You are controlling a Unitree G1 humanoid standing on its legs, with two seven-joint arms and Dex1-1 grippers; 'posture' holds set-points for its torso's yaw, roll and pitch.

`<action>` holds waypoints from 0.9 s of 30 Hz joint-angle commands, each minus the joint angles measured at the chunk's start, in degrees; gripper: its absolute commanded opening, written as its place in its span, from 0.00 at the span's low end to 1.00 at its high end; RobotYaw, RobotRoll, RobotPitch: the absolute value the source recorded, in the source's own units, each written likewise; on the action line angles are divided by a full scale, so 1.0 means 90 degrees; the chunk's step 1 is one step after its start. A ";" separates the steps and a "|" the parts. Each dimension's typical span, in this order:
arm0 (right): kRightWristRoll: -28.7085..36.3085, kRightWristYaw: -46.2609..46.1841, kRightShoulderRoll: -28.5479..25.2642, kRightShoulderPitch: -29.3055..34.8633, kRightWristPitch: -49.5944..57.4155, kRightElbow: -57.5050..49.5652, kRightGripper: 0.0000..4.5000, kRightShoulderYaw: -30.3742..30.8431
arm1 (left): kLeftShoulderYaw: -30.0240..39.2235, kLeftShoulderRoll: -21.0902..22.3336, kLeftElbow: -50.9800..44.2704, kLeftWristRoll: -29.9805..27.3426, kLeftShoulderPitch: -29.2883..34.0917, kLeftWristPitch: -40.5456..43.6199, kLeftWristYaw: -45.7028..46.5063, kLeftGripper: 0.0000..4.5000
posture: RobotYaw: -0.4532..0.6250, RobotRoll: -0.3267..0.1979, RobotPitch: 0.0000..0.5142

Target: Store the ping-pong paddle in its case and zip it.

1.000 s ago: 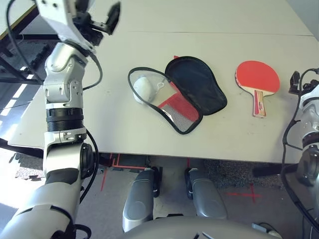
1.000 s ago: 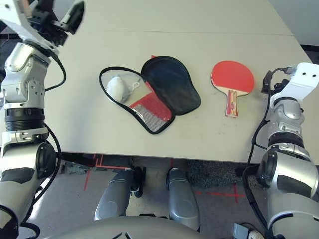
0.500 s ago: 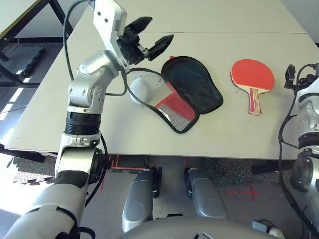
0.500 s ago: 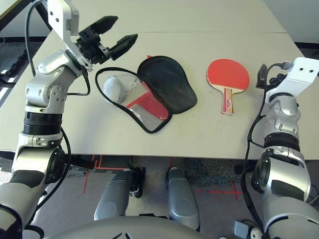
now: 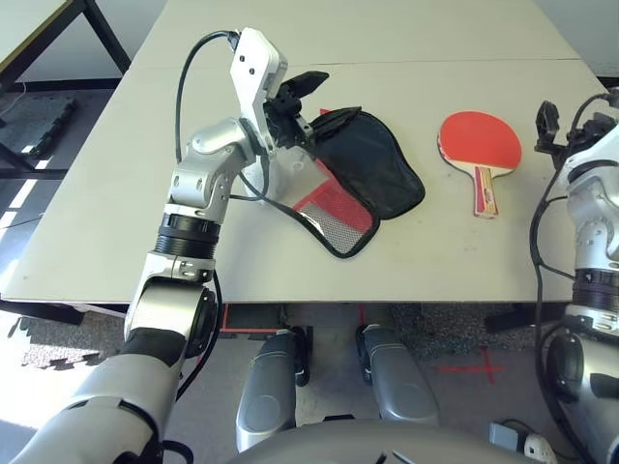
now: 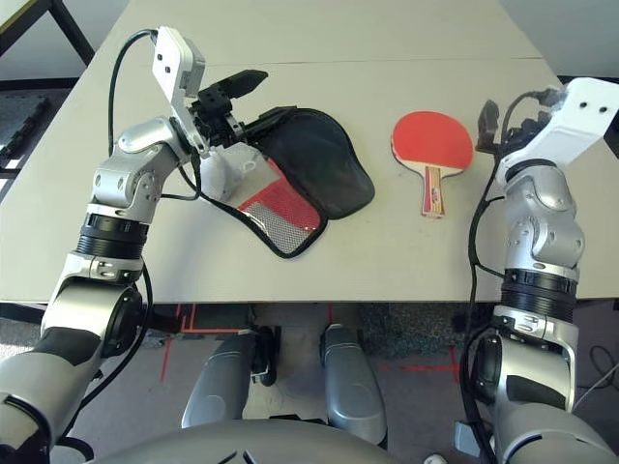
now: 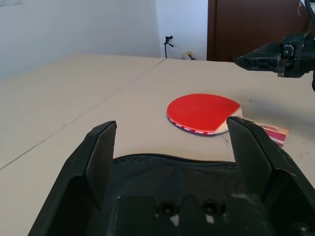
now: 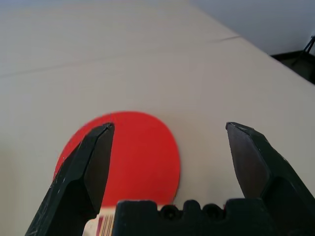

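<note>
The ping-pong paddle [image 6: 432, 141] lies flat on the table to the right, red face up, its wooden handle [image 5: 481, 192] towards me. The case [image 6: 319, 159] lies unzipped in the middle, black lining up, with its red and mesh half [image 5: 334, 209] spread nearer me. My left gripper [image 6: 267, 96] hovers open just above the case's far left rim, with the black zip edge [image 7: 172, 164] between its fingers [image 7: 101, 152]. My right gripper [image 6: 500, 123] hangs open above the table just right of the paddle blade [image 8: 130, 155]. Neither holds anything.
A small white pouch [image 6: 219, 170] lies on the case's left half, partly hidden by my left forearm. The pale table [image 5: 116, 184] has bare room left of and in front of the case. Its front edge runs close to my body.
My left arm has swung in from the far left and down to the case's far rim. My right gripper has risen and moved in beside the paddle. The camera has shifted.
</note>
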 commanded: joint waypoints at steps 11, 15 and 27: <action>-0.0136 -0.0247 0.0156 -0.1068 0.4342 -0.0372 1.00 0.0172 | -0.0099 0.0690 -0.0628 0.0063 0.0255 0.0478 -0.0581 1.00 | 0.19 0.62 0.41; -0.0282 0.0074 0.0060 -0.1388 0.4416 0.0566 1.00 0.0445 | -0.0207 0.0728 -0.0811 0.0158 0.0295 0.0554 -0.0632 1.00 | 0.19 0.62 0.41; -0.0769 0.0693 -0.0047 -0.1678 0.3625 0.1957 1.00 0.0973 | -0.0889 0.1605 -0.1093 0.0918 0.0420 0.0581 -0.1154 1.00 | 0.23 0.62 0.41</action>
